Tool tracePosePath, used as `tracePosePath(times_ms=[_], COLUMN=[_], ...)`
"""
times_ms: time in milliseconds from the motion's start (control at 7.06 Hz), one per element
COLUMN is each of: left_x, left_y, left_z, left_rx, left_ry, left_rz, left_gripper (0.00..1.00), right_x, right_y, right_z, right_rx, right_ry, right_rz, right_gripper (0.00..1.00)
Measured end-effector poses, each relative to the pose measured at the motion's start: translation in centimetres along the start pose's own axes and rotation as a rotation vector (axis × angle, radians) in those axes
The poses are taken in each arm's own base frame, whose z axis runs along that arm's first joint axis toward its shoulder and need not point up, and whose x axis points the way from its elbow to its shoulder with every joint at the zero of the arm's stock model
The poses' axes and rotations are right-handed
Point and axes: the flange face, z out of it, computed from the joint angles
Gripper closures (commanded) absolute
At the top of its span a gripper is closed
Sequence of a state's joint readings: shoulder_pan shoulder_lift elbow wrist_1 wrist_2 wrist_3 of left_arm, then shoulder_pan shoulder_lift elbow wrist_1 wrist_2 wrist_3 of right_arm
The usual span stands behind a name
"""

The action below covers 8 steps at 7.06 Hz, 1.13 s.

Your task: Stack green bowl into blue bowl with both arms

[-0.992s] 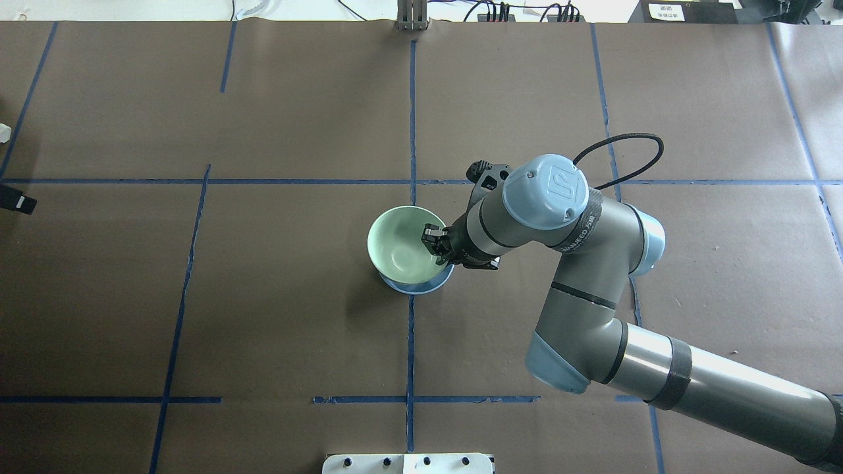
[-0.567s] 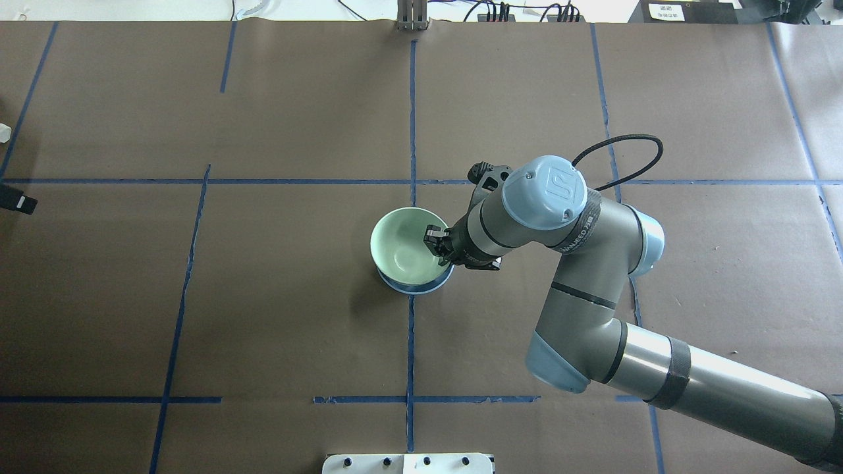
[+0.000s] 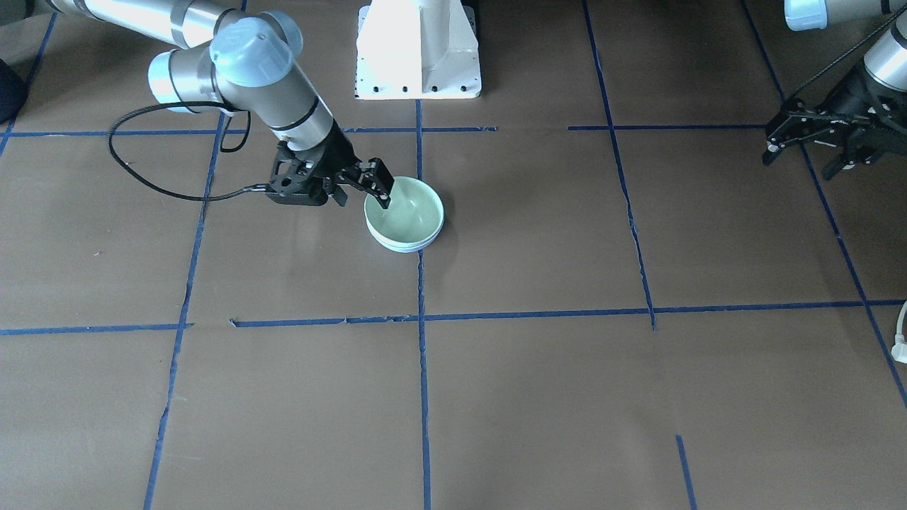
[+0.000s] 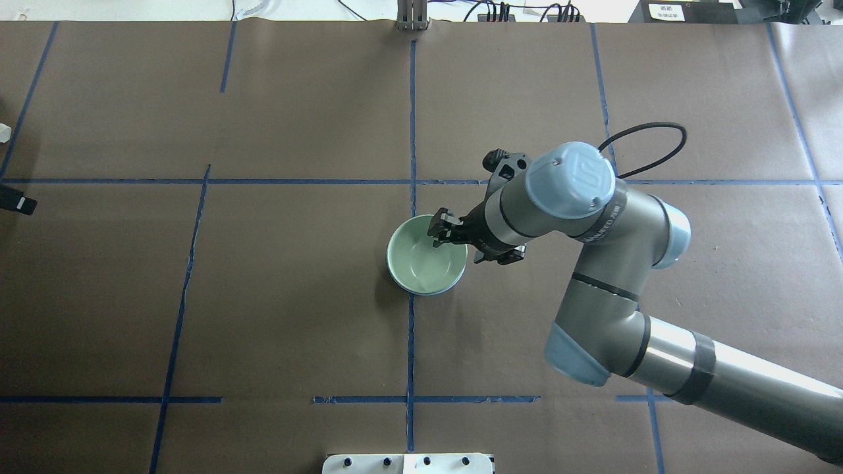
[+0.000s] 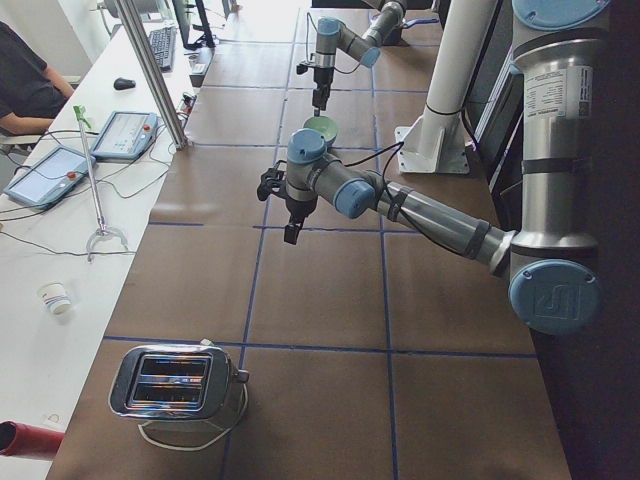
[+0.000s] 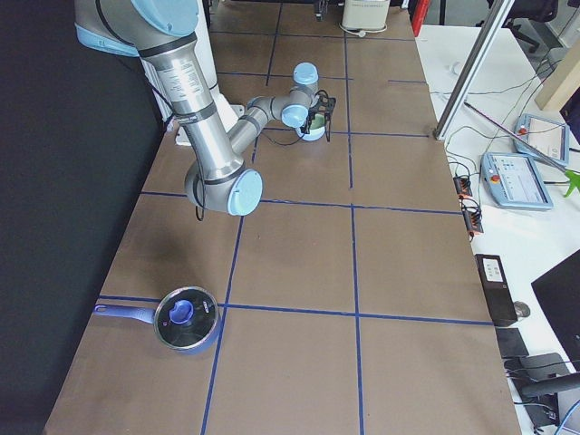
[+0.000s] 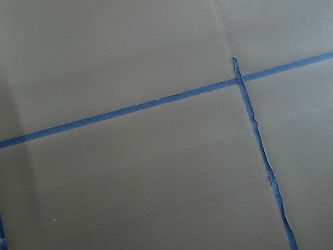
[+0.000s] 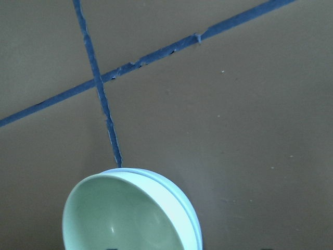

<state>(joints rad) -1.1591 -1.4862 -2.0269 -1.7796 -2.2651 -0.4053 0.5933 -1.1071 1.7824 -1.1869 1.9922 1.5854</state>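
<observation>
Two arms stand at this table, and I count two bowls, one green and one blue. The left gripper hangs with its jaws spread and empty, both bowls well apart from it toward the robot's right. The green bowl sits nested upright inside the blue bowl, with only a thin blue rim showing around it. Just over that stack's edge the right gripper has its jaws parted, one finger above the green hollow and one outside.
</observation>
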Motion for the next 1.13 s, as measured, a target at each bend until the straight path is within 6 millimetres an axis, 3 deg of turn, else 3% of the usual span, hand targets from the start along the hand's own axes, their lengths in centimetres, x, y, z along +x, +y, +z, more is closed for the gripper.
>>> tracePosePath(times_ms=[283,425,567,709,1134], left_x=[-0.4,-1.1,-2.6,-5.3,-15.5], left_y=[0.4,0.5,0.8,1.3,3.4], left_z=[0.1,0.0,-0.2,-0.7,-2.4], left_rx=[-0.006,-0.005,-0.004,-0.007,-0.074], left_ry=[-0.003,-0.010,-0.026,-0.051,-0.117], left_rz=[-0.002,0.013,0.047,0.088,0.135], left_gripper=[0.00,0.00,0.00,0.00,0.00], right_x=[4.3,7.8,12.9,19.6,40.1], right_y=[-2.8,-4.8,-7.0,-9.3,-13.4], right_z=[-5.2,-7.6,-10.1,-12.9,-21.0], right_rx=[0.015,0.032,0.055,0.068,0.038], right_ry=[-0.013,0.002,0.041,0.101,0.249], right_rz=[0.041,0.056,0.018,-0.073,-0.368], right_gripper=[0.00,0.00,0.00,0.00,0.00])
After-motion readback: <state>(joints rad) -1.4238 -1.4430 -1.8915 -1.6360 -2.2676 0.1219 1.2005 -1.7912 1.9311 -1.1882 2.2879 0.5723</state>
